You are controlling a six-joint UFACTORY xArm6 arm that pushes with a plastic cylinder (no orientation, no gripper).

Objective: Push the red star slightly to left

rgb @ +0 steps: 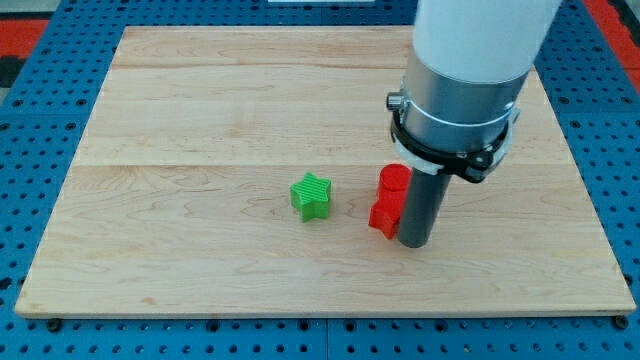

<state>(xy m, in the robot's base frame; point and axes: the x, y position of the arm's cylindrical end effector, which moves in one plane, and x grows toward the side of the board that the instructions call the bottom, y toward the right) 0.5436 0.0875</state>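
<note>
You see my tip (pixel 414 243) resting on the wooden board (pixel 200 120), touching the right side of the red star (pixel 384 216). A red cylinder (pixel 393 179) stands just above that star. The green star (pixel 311 196) lies well to my tip's left. No jaws here, only a rod.

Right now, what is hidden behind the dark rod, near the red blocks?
My tip stands at the right of a red star block and a red cylinder block. The rod covers their right edges, so contact cannot be seen.
</note>
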